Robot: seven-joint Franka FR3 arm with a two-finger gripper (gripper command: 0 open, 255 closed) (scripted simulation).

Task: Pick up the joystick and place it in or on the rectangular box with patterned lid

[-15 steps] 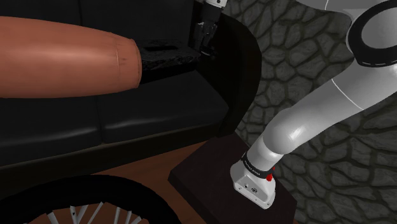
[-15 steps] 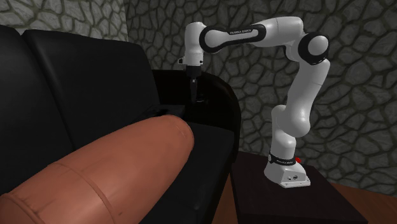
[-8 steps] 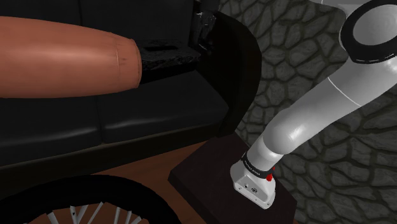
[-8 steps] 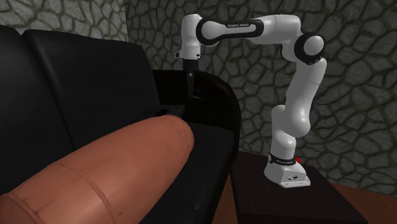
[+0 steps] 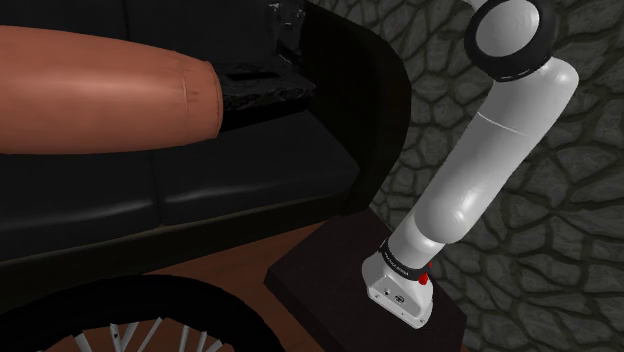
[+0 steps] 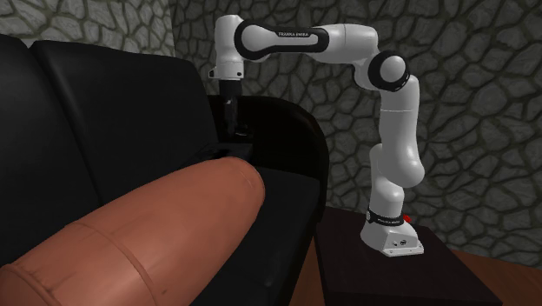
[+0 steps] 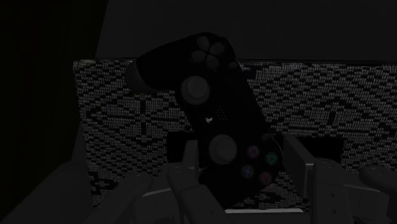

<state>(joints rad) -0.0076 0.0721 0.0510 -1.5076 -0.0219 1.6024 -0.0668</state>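
- Black game controller, the joystick (image 7: 207, 105), is clasped between the two fingers of the gripper (image 7: 240, 154). One fingertip (image 7: 188, 154) presses one side of its lower grip and the other finger presses the opposite side.
- Most of the joystick's body reaches out past the fingertips, tilted. Two round thumbsticks and a cluster of faintly coloured buttons show close to the fingers.
- Writing: "FRANKA EMIKA" in white letters on a black band along the forearm of the arm (image 6: 300, 35). The small label on the arm's base is too small to read. The joystick's button marks cannot be read.
- Beyond the fingertips, behind the joystick, lies the box (image 7: 108, 111). Its lid carries a grey-and-black woven diamond pattern.
- In the shoulder view the box (image 5: 262, 88) sits on the black sofa (image 5: 250, 190) just under the gripper (image 5: 288, 20), next to the end of a brown bolster (image 5: 100, 95).
- The joystick is off the sofa and above the lid. Whether it touches the lid cannot be told.
- Change since half a second ago: the arm has swung toward the second exterior view's left, and the gripper (image 6: 234, 130) has left the sofa's armrest for a spot over the box. The elbow has followed it.
- The box, bolster and dark stand (image 6: 347, 261) have not moved.
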